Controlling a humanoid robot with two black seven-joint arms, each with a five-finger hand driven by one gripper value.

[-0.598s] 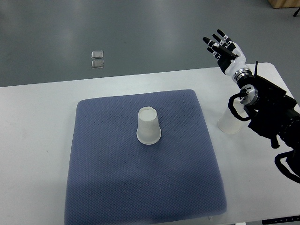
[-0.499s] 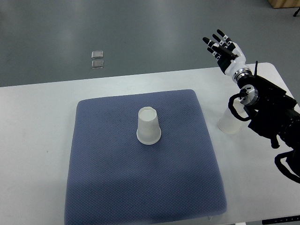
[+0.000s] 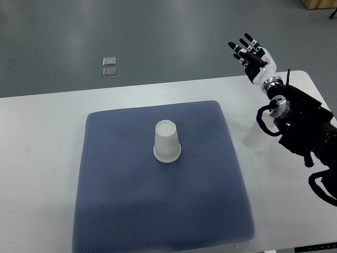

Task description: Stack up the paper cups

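One white paper cup (image 3: 167, 142) stands upside down near the middle of the blue mat (image 3: 126, 200). A second cup (image 3: 256, 138) sits on the white table just right of the mat, partly hidden by my right forearm. My right hand (image 3: 249, 51) hangs beyond the table's far edge, above and behind that cup, its fingers spread and holding nothing. The left arm does not show.
The white table (image 3: 37, 158) carries the mat. Two small clear squares (image 3: 109, 66) lie on the grey floor beyond the table. My right arm's black housing (image 3: 308, 129) covers the table's right side.
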